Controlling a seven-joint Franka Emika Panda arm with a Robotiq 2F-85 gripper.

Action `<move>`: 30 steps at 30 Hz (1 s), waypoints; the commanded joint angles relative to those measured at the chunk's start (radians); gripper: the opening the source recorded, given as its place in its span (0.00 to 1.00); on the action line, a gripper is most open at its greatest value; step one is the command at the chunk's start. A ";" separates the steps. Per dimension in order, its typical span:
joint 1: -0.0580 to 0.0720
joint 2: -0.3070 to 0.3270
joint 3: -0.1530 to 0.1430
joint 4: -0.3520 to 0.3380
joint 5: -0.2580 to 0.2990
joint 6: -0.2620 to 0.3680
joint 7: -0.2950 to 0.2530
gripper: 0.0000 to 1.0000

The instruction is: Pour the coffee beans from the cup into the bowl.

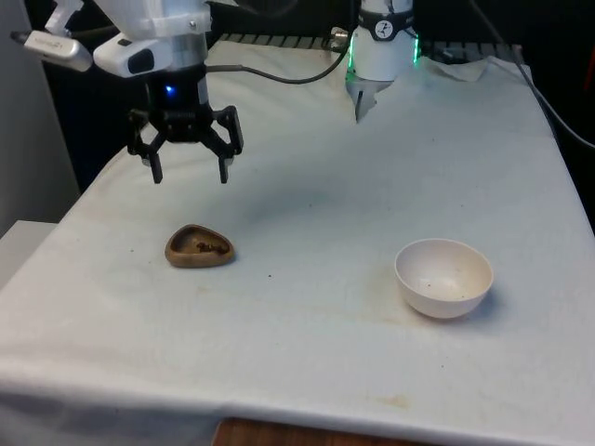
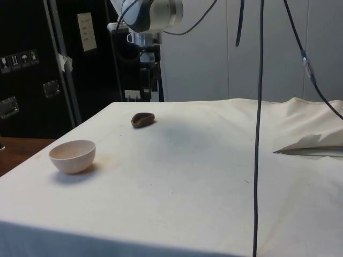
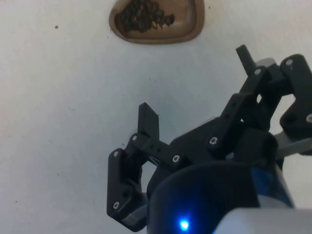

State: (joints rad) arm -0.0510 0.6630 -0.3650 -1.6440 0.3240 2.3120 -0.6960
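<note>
A low brown cup (image 1: 199,247) with rounded corners sits on the white cloth at the front view's left, holding dark coffee beans (image 3: 145,14). It also shows in the side view as a small brown cup (image 2: 143,119) and in the wrist view as the cup (image 3: 190,24). A white bowl (image 1: 443,277) stands upright at the front view's right, near the table's front edge; in the side view the bowl (image 2: 72,156) is nearest the camera. My gripper (image 1: 190,173) hangs open well above the cloth, behind the cup and apart from it, with nothing between its fingers (image 3: 147,119).
A crumpled white cloth or paper (image 1: 469,67) lies at the table's far right corner. A dark cable (image 2: 258,134) hangs down in front of the side camera. A few stray specks (image 1: 271,275) dot the cloth between cup and bowl.
</note>
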 commanded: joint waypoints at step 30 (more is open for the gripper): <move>-0.021 0.190 -0.048 0.212 0.127 -0.055 0.007 1.00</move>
State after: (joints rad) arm -0.0700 0.8510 -0.4150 -1.4370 0.4500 2.2620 -0.6930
